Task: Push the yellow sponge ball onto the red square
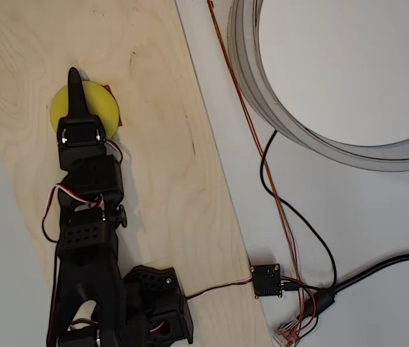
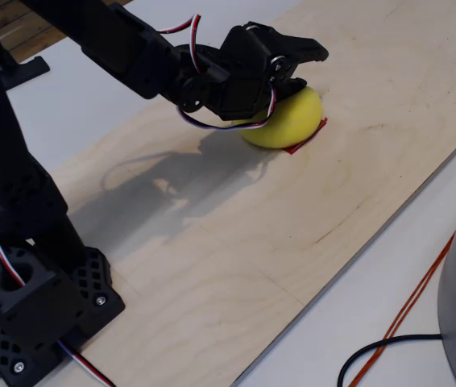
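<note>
the yellow sponge ball [image 2: 288, 121] sits on the pale wooden board [image 2: 357, 177] that lies on the desk [image 1: 349, 217], and it already rests on top of the red square [image 2: 307, 139]. in the fixed view just a thin strip and one corner of red poke out from under the ball's near right edge; in the overhead view a small sliver of the same patch shows at the ball's right side, so the ball covers most of it. the black arm [image 2: 123, 44] reaches across the board and its claw [image 2: 296, 64] is over the top of the ball, with the long finger lying across it in the overhead view. the fingers are part open with nothing between them, though whether the claw touches the ball cannot be told. judged from this, the push seems essentially done: the ball is on the patch. what may remain is a small nudge to centre it, if that matters, and lifting the claw away without rolling the light foam ball off.
</note>
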`<state>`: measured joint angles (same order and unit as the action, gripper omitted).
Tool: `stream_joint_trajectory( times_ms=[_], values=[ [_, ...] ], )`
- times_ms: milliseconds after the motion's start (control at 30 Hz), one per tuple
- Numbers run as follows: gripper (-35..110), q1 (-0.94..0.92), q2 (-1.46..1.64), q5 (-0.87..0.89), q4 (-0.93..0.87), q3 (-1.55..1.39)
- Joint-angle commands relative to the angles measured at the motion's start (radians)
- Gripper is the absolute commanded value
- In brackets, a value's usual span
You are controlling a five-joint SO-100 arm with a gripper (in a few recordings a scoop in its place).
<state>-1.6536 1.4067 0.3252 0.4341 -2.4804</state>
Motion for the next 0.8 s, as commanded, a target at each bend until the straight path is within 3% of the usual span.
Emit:
stream_joint_trajectory(
  times_ms=[0,133,500,767],
  values=[
    [17,0.006,0.008,0.006,-0.006,-0.055],
    [17,-0.008,0.026,-0.018,-0.002,-0.041],
    [17,-0.002,0.146,-0.288,-0.003,0.031],
    [18,0.074,0.173,-0.173,-0.005,0.006]
  ],
)
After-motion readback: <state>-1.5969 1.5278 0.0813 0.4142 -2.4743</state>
